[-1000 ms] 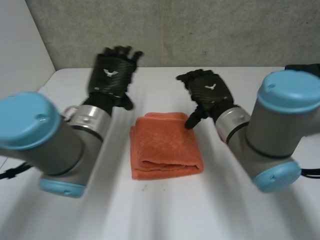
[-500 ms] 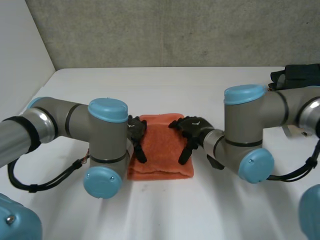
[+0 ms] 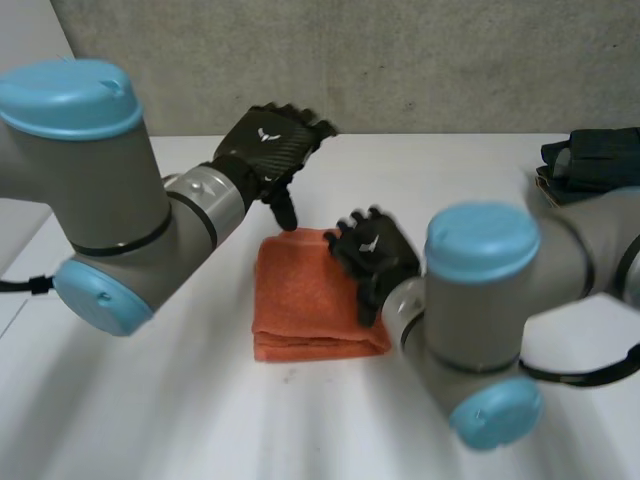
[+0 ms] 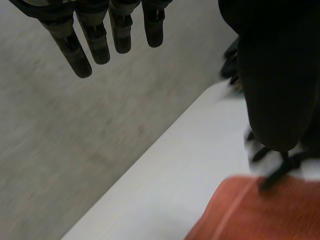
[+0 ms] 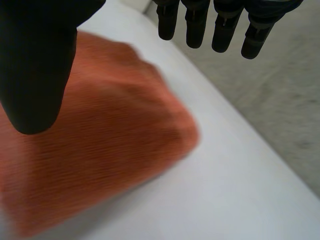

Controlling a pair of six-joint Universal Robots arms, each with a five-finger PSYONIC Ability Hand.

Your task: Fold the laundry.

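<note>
An orange towel, folded into a thick rectangle, lies in the middle of the white table. My left hand hangs in the air behind the towel's far left corner, open with straight fingers and nothing in it; beneath its thumb lies a corner of the towel. My right hand hovers over the towel's right edge, also open and empty. Its fingers are straight and its thumb stands above the towel.
A heap of dark cloth sits at the table's far right edge. A grey wall rises behind the table. Bare table top lies to the right of the towel and in front of it.
My left hand has lifted off the towel's left side and swung up behind it. The right hand has risen a little over the right edge. The towel has stayed put.
</note>
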